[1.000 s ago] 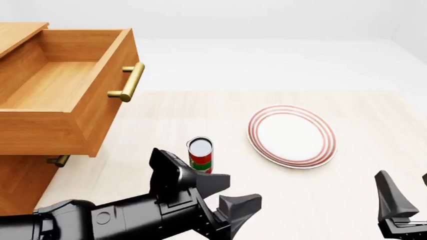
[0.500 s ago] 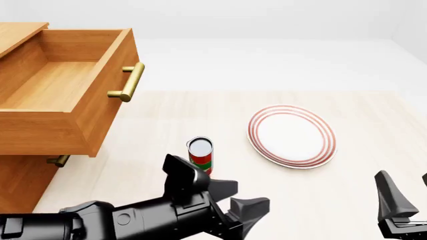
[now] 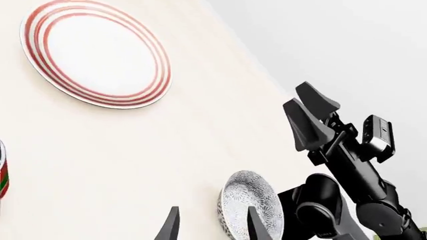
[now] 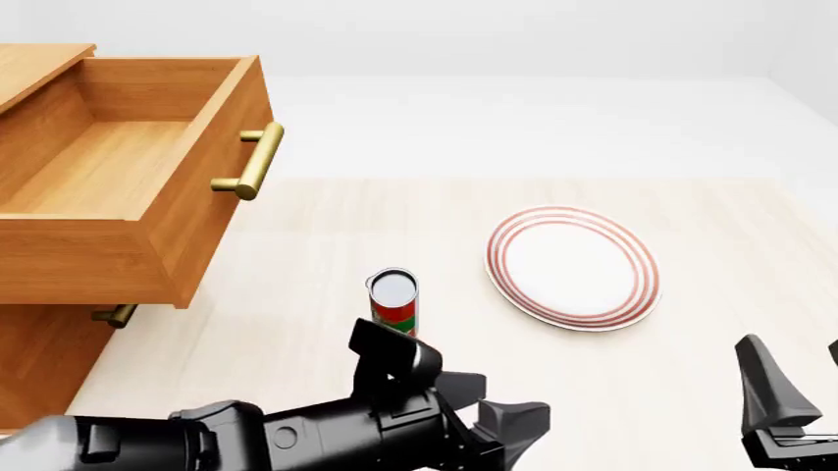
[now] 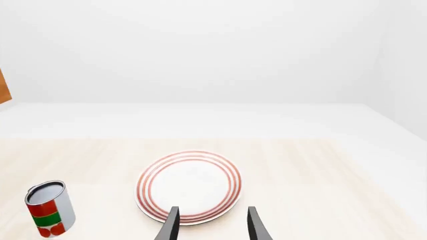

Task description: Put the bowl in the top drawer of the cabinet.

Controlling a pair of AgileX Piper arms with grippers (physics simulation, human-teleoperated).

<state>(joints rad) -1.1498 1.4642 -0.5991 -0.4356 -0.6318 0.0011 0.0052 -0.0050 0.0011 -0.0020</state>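
The bowl (image 3: 248,204), white with a dense dark speckle pattern, shows only in the left wrist view, on the table beside the right arm's base. My left gripper (image 3: 212,227) is open, with one fingertip (image 3: 259,229) overlapping the bowl's rim in that view and nothing between the fingers. In the front view the left gripper (image 4: 504,404) is low at the bottom centre and the bowl is out of view. The cabinet (image 4: 46,343) stands at the left with its top drawer (image 4: 131,186) pulled out and holding nothing. My right gripper (image 4: 796,368) is open at the bottom right.
A white plate with red rings (image 4: 572,267) lies right of centre. A red and green can (image 4: 392,299) stands upright between the plate and the cabinet. The drawer's brass handle (image 4: 255,162) juts toward the table's middle. The lower drawer's handle (image 4: 116,316) sits beneath it.
My left arm has swung further right along the near edge of the table, past the can. The right arm, plate, can and drawer have not moved.
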